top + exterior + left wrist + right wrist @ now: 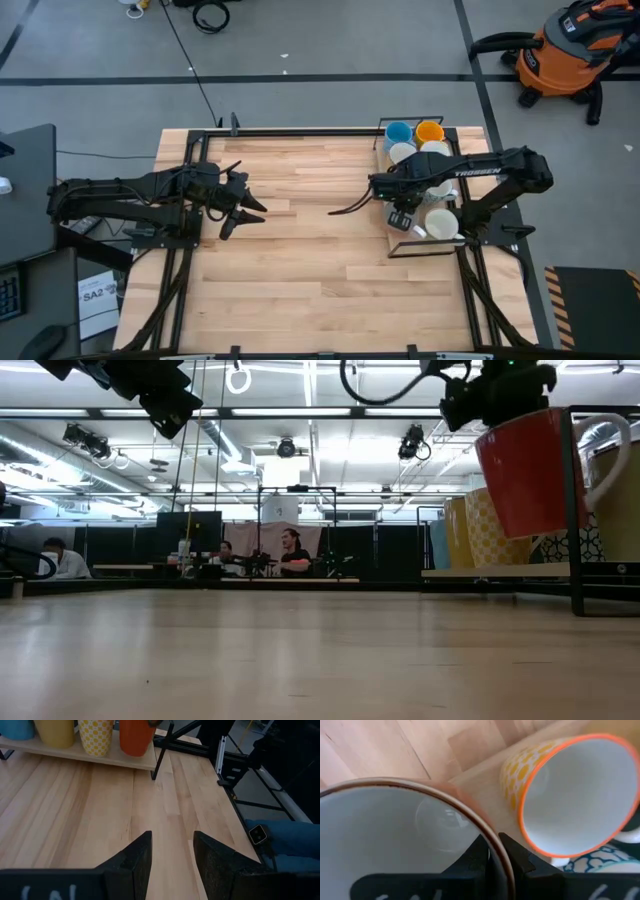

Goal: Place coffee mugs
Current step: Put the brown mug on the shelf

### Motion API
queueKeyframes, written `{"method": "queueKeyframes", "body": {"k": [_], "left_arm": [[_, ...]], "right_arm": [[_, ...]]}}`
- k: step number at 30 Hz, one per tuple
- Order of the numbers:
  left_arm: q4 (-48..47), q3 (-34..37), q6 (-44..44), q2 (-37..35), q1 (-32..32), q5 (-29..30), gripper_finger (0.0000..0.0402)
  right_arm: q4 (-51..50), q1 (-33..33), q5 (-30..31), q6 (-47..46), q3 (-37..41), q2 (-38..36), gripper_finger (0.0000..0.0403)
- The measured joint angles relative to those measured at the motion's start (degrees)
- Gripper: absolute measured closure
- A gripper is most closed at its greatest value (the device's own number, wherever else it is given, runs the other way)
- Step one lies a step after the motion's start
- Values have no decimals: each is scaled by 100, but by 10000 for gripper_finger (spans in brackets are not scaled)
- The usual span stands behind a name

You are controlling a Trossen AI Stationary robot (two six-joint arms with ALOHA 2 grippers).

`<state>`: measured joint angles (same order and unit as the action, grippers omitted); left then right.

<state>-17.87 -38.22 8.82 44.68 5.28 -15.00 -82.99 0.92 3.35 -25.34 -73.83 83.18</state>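
Note:
A red-orange mug (525,470) with a white inside and a pale handle (612,448) hangs tilted under my right gripper (497,408), clear of the wooden tray (480,572) at the table's right side. More mugs stand on that tray: light blue (398,132), orange-yellow (430,131), a yellow dotted one (570,795), a blue-and-white patterned one (600,866) and white ones (441,222). My right gripper (496,844) is shut on the red-orange mug. My left gripper (171,851) is open and hovers above bare wood at the table's left (243,208). My right gripper pinches the red-orange mug by its rim (492,837), one finger inside the mug and one outside. The fingers come from above, pointing down. The mug is lifted clear of the tray and hangs tilted below the fingers (470,405), with its handle turned away from the table's middle.
A black metal frame (575,510) stands around the tray, close to the lifted mug. Bare wooden tabletop (310,230) stretches between the two arms. People sit at desks in the room beyond the table's far edge (290,555).

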Motion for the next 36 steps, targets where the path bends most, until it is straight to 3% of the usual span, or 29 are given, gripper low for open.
{"method": "queueKeyframes", "body": {"k": [36], "left_arm": [[2,0,0,0,2,0,251]], "right_arm": [[215,-3,-26,-46,313,7,357]]}}
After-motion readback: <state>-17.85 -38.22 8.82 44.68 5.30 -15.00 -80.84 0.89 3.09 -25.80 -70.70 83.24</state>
